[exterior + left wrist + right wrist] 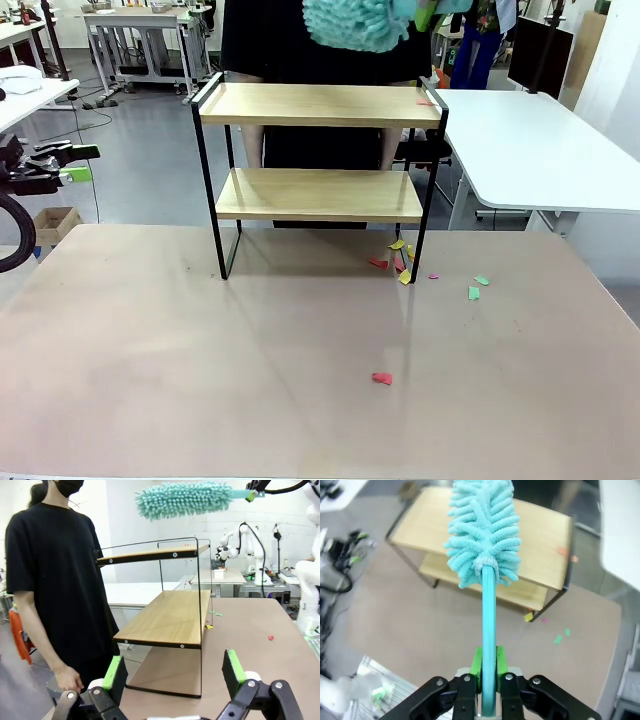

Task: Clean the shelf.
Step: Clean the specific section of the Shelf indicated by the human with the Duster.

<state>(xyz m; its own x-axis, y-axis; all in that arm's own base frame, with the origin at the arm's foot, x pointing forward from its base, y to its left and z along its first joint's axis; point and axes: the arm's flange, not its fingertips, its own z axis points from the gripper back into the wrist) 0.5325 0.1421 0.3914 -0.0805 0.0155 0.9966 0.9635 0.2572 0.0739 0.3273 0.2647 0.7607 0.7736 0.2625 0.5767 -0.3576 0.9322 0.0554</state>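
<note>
right gripper [487, 672] was pinching duster [482, 535] handle, fluffy head hovering above shelf [318, 165] at table's far edge. left gripper [175, 672] spread wide, holding nothing. pink scrap [425, 101] sat on top board's corner, so probably drop head flat, sweep lightly outward.

wooden shelf [318, 104] boards, fluffy duster [482, 532]

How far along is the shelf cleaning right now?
Mostly done: paper scraps lie on the table by the shelf. In hand: right tool holds the teal duster above the top board. Left: a pink scrap at that board's right end.
</note>
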